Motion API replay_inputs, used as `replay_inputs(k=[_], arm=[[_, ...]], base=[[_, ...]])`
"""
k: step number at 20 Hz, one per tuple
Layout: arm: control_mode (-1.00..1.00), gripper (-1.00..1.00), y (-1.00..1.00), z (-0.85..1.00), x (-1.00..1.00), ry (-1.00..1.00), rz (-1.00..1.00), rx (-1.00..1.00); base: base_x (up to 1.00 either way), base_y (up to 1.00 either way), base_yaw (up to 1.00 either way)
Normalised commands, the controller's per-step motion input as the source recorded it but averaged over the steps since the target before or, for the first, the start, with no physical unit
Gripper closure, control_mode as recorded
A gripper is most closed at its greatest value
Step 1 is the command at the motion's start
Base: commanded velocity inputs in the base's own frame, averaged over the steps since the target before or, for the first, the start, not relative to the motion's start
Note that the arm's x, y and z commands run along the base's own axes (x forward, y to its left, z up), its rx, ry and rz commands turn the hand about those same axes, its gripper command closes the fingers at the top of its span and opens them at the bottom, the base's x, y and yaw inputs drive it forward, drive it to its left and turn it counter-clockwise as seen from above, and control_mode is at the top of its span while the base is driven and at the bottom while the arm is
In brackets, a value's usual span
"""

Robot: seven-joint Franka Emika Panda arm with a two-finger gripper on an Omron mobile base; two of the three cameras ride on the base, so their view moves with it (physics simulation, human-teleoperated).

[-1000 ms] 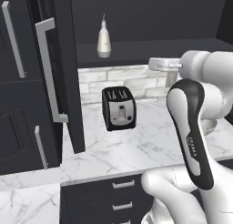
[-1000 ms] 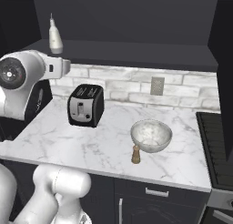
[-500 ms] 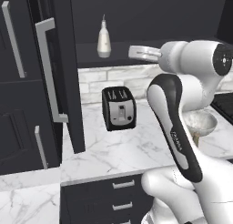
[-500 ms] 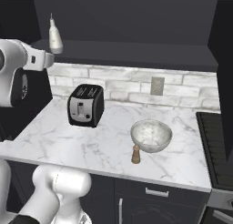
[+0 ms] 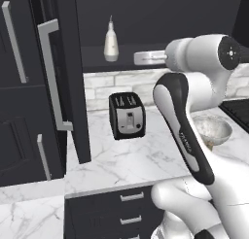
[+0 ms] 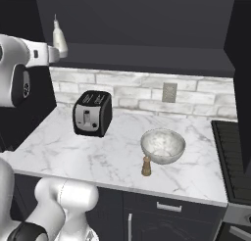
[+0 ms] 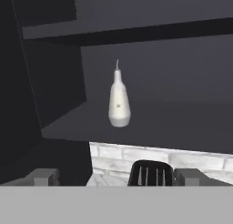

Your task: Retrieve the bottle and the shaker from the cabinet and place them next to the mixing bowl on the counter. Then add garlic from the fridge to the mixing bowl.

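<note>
On the far left the tall dark charcoal cabinet door with one long grey bar handle stands open. On the deep shelf of the dark cabinet there is one small creamy-white bottle with a pear-shaped body and thin nozzle, upright. Right of it the two-finger gripper is level with the shelf, apart from the bottle; its grey finger tips stand wide apart and hold nothing.

Below, on the white marble counter with grey veins, stand one black toaster, then one small brown wooden shaker just beside one round whitish speckled mixing bowl.

Compared with one second ago, the arm has swung up and left toward the shelf; all things have not moved.
</note>
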Motion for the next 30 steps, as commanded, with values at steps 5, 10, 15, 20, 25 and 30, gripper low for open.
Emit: replay_inputs(k=[5, 10, 15, 20, 25, 30], arm=[[-1.0, -1.0, 0.01, 0.17, 0.01, -0.04, 0.08, -0.31], [-1.0, -1.0, 0.02, 0.01, 0.34, -0.06, 0.01, -0.02], [-1.0, -1.0, 0.01, -0.01, 0.45, -0.15, 0.0, 0.01], [-1.0, -1.0, 0.23, 0.0, 0.48, -0.01, -0.01, 0.01], [-1.0, -1.0, 0.27, 0.0, 0.36, 0.01, 0.0, 0.03], [-1.0, -1.0, 0.04, 0.1, 0.15, 0.04, -0.01, 0.02]], base=[[0.0, 0.0, 0.0], [0.0, 0.0, 0.0], [0.0, 0.0, 0.0], [0.0, 0.0, 0.0], [0.0, 0.0, 0.0], [0.0, 0.0, 0.0]])
